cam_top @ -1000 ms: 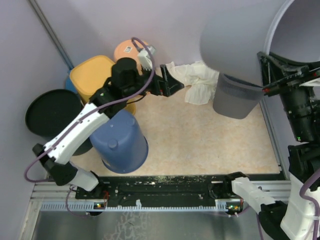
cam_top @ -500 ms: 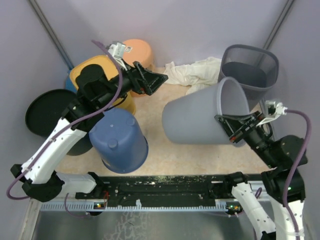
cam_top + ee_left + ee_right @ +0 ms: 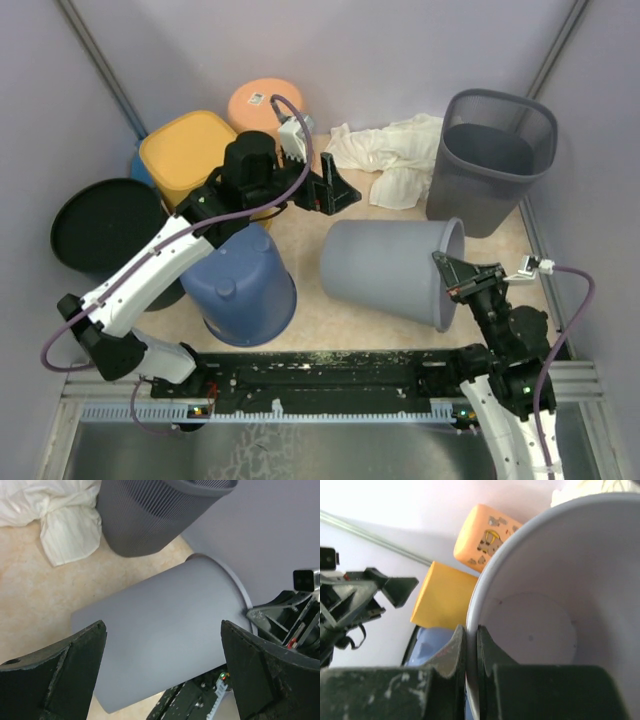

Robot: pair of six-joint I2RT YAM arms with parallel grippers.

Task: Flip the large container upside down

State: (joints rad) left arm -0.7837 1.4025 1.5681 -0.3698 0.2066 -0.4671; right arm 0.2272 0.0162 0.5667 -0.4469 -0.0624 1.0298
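The large grey container (image 3: 390, 265) lies on its side in the middle of the floor, its open mouth toward the right and its base toward the left. My right gripper (image 3: 452, 272) is shut on its rim; in the right wrist view the gripper (image 3: 471, 636) pinches the rim wall, with the pale inside of the container (image 3: 545, 625) beside it. My left gripper (image 3: 335, 190) is open and empty, hovering above and behind the container's base end. In the left wrist view the container (image 3: 150, 605) lies below, between the spread fingers of that gripper (image 3: 163, 625).
A dark mesh bin (image 3: 490, 160) stands upright at the back right, with a white cloth (image 3: 385, 160) beside it. An upturned blue bucket (image 3: 240, 280), a yellow container (image 3: 190, 150), an orange one (image 3: 262, 100) and a black round bin (image 3: 105, 225) crowd the left side.
My right arm has brought the grey container down from high up near the camera to lying on its side on the floor. My left arm swung left, then back toward the middle.
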